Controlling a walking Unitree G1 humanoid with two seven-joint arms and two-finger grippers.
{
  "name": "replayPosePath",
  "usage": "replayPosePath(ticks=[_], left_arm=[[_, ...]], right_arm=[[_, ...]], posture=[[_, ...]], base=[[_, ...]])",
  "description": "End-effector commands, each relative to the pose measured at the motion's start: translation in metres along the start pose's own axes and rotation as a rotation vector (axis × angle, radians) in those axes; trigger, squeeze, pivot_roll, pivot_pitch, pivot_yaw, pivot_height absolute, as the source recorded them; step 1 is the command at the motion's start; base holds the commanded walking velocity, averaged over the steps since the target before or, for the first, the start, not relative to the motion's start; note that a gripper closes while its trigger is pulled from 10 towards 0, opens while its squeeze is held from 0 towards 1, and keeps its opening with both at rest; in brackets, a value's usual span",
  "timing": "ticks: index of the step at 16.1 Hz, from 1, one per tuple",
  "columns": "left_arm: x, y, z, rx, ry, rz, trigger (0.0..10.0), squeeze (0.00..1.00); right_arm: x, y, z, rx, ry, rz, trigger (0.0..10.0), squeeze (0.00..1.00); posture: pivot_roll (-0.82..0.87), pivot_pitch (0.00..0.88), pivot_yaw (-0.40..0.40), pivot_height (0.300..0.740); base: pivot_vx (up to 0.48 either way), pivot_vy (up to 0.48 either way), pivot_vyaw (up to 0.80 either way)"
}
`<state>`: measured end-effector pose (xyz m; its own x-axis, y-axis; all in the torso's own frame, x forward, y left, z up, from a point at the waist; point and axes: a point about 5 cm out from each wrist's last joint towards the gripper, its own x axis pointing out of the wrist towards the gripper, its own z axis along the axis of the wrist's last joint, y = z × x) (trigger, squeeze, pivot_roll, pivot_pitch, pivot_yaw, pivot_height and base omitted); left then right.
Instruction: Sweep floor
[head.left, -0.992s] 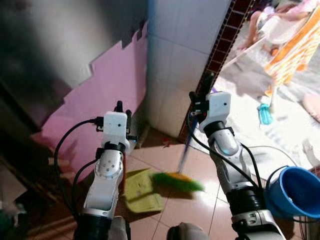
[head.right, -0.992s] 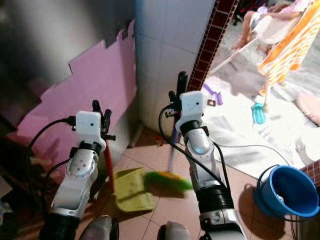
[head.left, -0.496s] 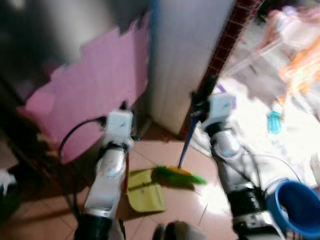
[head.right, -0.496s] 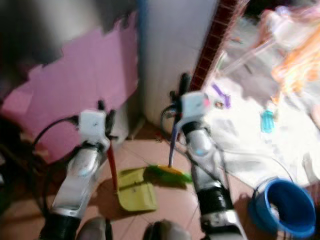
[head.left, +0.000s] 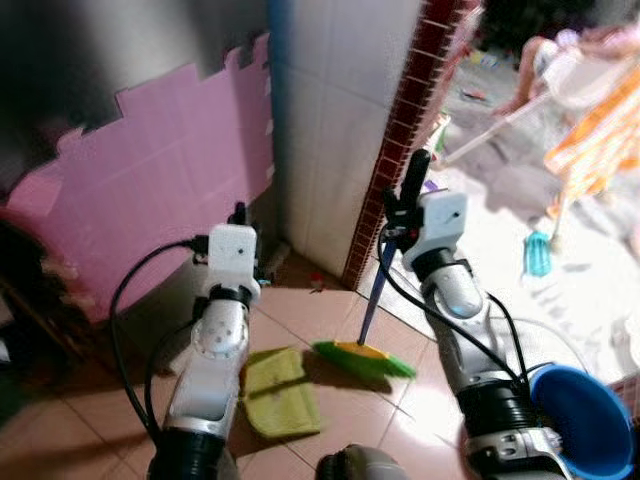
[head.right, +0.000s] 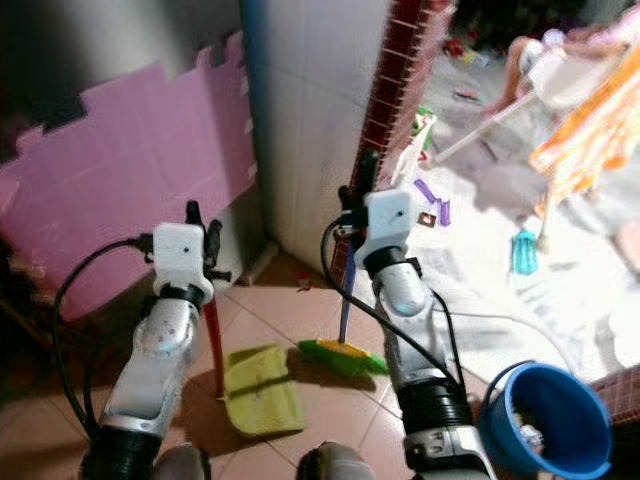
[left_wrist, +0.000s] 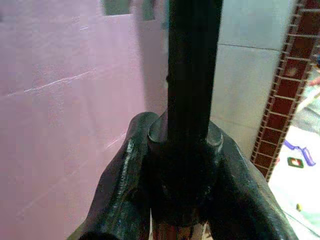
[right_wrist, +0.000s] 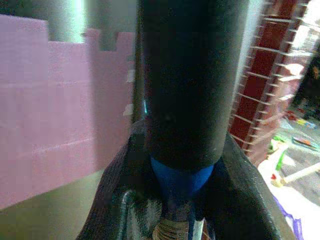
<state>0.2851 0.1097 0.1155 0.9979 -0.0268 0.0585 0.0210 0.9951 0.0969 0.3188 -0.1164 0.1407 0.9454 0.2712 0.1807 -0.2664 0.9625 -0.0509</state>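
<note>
From the head views, the right tool (head.left: 405, 205) gripped the blue handle of the broom (head.left: 366, 352), its green and yellow bristles resting on the tiled floor (head.left: 330, 305) near the red brick pillar (head.left: 400, 120). The left tool (head.right: 200, 232) held the red-handled yellow dustpan (head.right: 258, 392), lying flat just beside the bristles. A blue bucket (head.right: 545, 420) stood near the right arm.

In the left wrist view, the fingers (left_wrist: 120, 185) clamped the black handle end. In the right wrist view, the fingers (right_wrist: 120, 190) pinched the broom's black grip.

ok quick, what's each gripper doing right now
Left gripper: shut on the dustpan handle, with the yellow-green dustpan on the floor.
Right gripper: shut on the broom handle, with the green broom head on the tiles.
</note>
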Motion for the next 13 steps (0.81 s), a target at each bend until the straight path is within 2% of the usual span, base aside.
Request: replayPosePath(ticks=[1, 3, 5, 10, 13], left_arm=[[0.003, 0.001, 0.011, 0.003, -0.057, 0.002, 10.0, 0.00], [0.002, 0.000, 0.010, 0.006, -0.057, 0.004, 10.0, 0.00], [0.001, 0.001, 0.010, 0.002, -0.057, 0.010, 10.0, 0.00], [0.001, 0.000, 0.012, -0.001, -0.070, 0.004, 10.0, 0.00], [0.001, -0.002, 0.012, -0.005, -0.069, -0.004, 10.0, 0.00]], right_arm=[[0.007, 0.007, 0.016, 0.023, -0.078, 0.022, 10.0, 0.00], [0.009, 0.005, 0.019, 0.060, -0.090, -0.003, 10.0, 0.00], [0.012, 0.002, 0.024, 0.051, -0.101, -0.024, 10.0, 0.00], [0.017, -0.001, 0.027, 0.070, -0.108, -0.050, 10.0, 0.00], [0.017, -0.002, 0.026, 0.073, -0.106, -0.055, 10.0, 0.00]], posture=[[-0.04, 0.043, -0.083, 0.740], [-0.04, 0.044, -0.085, 0.740], [-0.04, 0.047, -0.086, 0.740], [-0.04, 0.052, -0.085, 0.740], [-0.05, 0.053, -0.084, 0.740]], base=[[0.000, 0.000, 0.00], [0.000, 0.000, 0.00], [0.000, 0.000, 0.00], [0.332, 0.000, -0.72], [0.370, 0.000, 0.00]])
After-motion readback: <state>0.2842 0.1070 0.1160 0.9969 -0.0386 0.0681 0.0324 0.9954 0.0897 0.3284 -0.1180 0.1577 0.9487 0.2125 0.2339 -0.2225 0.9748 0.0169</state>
